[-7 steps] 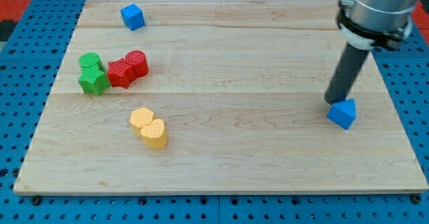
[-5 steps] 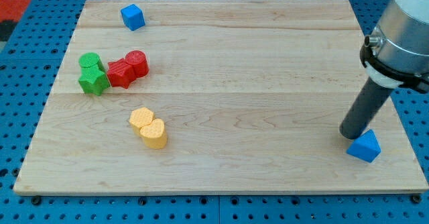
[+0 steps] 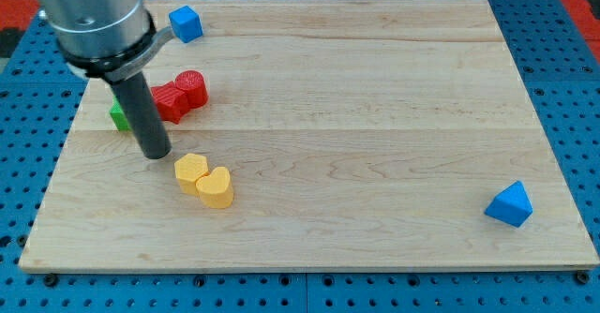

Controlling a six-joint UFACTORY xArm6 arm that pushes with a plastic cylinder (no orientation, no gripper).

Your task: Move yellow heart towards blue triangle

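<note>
The yellow heart (image 3: 216, 187) lies at the board's lower left, touching a second yellow block (image 3: 191, 171) on its upper left. The blue triangle (image 3: 509, 204) sits near the board's lower right corner, far from the heart. My tip (image 3: 156, 153) is down on the board just left of and slightly above the second yellow block, close to it. The rod rises up and left from there.
Two red blocks (image 3: 180, 96) lie right of the rod, touching each other. A green block (image 3: 118, 116) shows partly behind the rod; the rest of it is hidden. A blue cube (image 3: 186, 22) sits near the board's top left edge.
My tip has gone from beside the blue triangle at the right across to the left, next to the yellow blocks. Only the second yellow block has shifted slightly. The blue triangle stays at the lower right.
</note>
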